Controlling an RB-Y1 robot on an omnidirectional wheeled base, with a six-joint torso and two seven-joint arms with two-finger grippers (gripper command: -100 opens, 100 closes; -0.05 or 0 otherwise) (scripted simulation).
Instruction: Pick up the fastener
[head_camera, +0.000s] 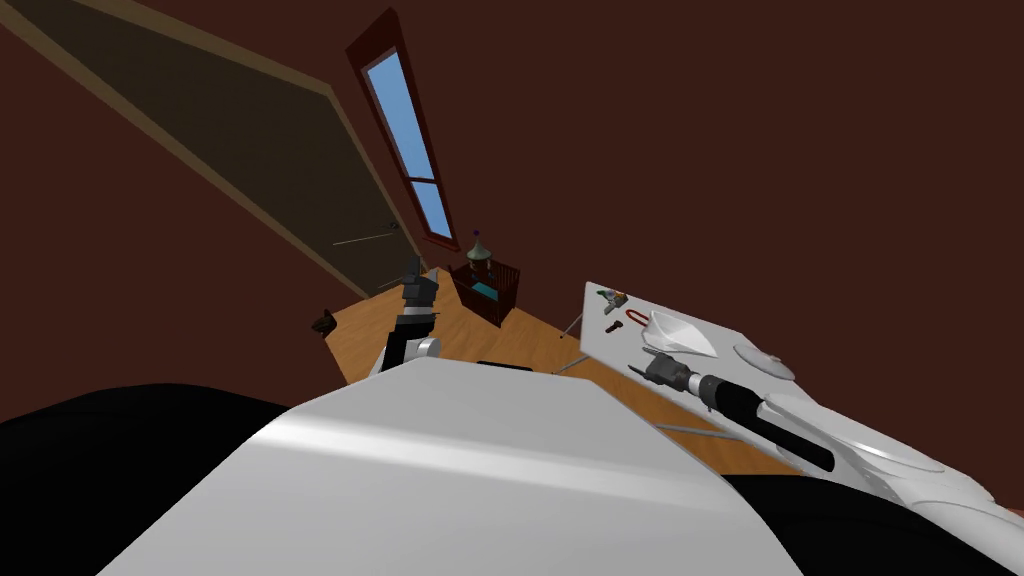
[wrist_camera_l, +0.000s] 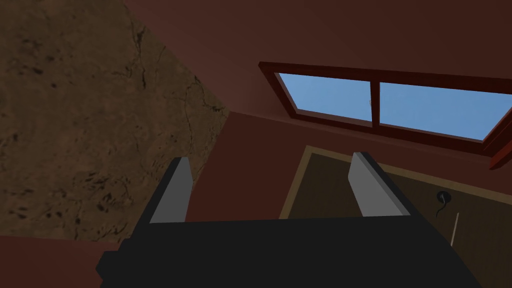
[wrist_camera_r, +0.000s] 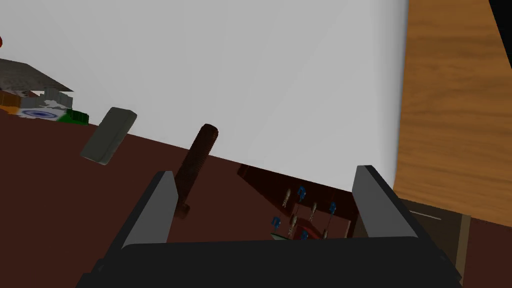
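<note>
Dark red walls, wood floor (head_camera: 480, 340), white bench (wrist_camera_r: 275, 75) off to my right. Right claw (wrist_camera_r: 265, 172) hangs low over the bench with its fingers spread wide, gripping nothing. The dark brown threaded bolt (wrist_camera_r: 197, 160) lies on the bench ahead of the fingertips, not yet between them. Grey block (wrist_camera_r: 109, 135) sits near the bolt, outside the claw. White bowl (head_camera: 682, 335) is on the bench too. Left claw (wrist_camera_l: 270, 160) is raised on my left, spread wide and empty.
</note>
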